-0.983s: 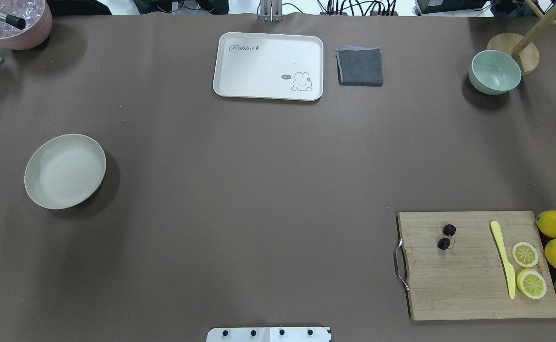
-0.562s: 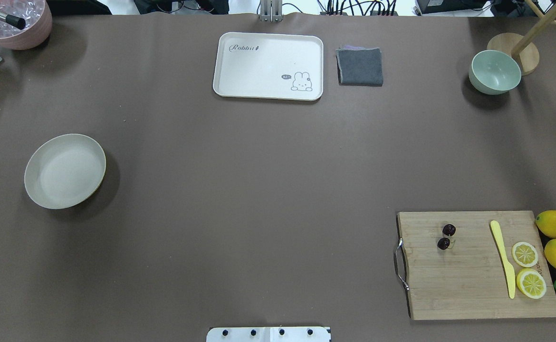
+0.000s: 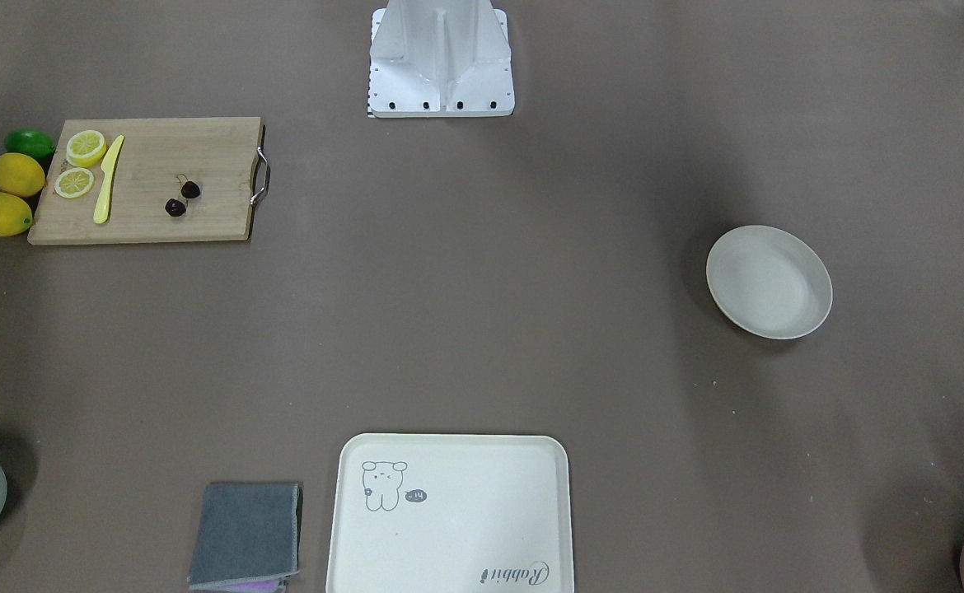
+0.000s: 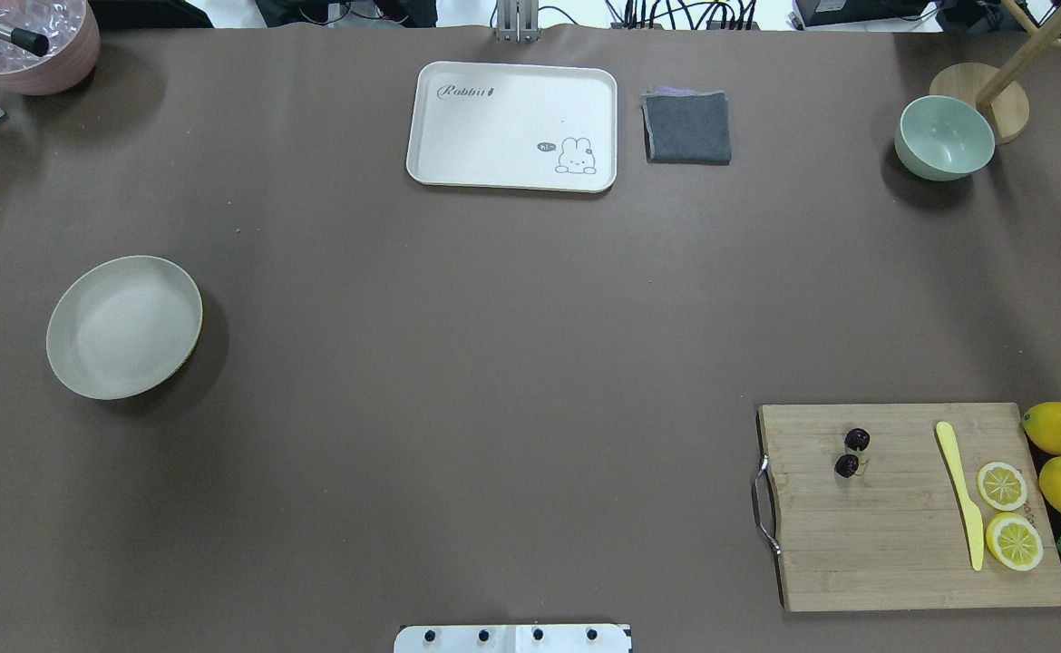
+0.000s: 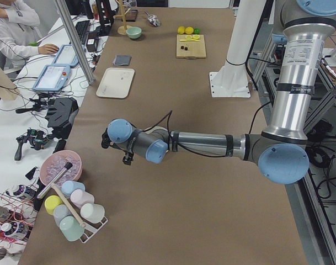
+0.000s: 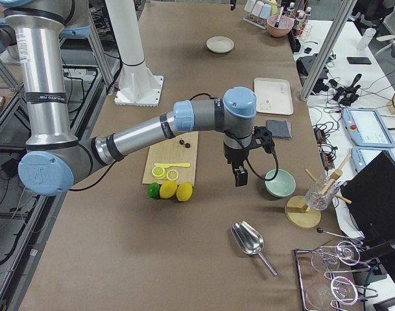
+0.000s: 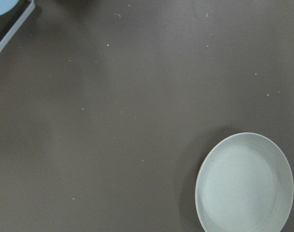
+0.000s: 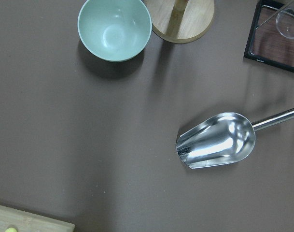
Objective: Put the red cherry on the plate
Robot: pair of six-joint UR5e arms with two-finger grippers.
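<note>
cherry [image 4: 847, 465] – we see it on the board [image 4: 893, 544], near the handle end (two dark fruits, stems joined) | plate [image 4: 124, 326] – well apart, across the table | left gripper [image 5: 125, 160] hangs near plate, right gripper [image 6: 240, 176] between board and bowl [image 4: 944, 138] | jaws – open on both

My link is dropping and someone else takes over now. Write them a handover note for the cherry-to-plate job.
Left gripper: hangs over bare table near the round cream-white plate; open.
Right gripper: hangs over the table near the pale green bowl; open.
Dark maroon cherry pair: lies on the wooden cutting board, robot's right side. The plate is empty, on the robot's left side.
Done: nothing yet.
Left: grasp the cherries, carry them across, set them on the plate.
</note>
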